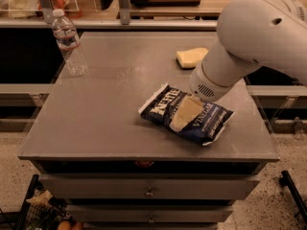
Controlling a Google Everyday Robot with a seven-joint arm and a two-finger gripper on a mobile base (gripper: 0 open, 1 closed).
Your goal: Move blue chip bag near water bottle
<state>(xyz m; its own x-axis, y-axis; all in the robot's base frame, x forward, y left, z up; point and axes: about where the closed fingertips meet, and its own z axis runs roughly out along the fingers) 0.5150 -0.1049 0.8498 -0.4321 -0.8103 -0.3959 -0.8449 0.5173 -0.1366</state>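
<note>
The blue chip bag (165, 110), dark navy with white lettering, lies flat on the grey table (105, 109), right of centre near the front edge. My gripper (182, 116) reaches down from the white arm at the upper right and rests on the middle of the bag. The water bottle (68, 43), clear with a white cap and a label band, stands upright at the table's far left corner, well apart from the bag.
A pale yellow sponge (190, 57) lies at the back right of the table. Drawers (148, 190) sit below the front edge. A shelf with poles and a bin (120, 4) runs behind the table.
</note>
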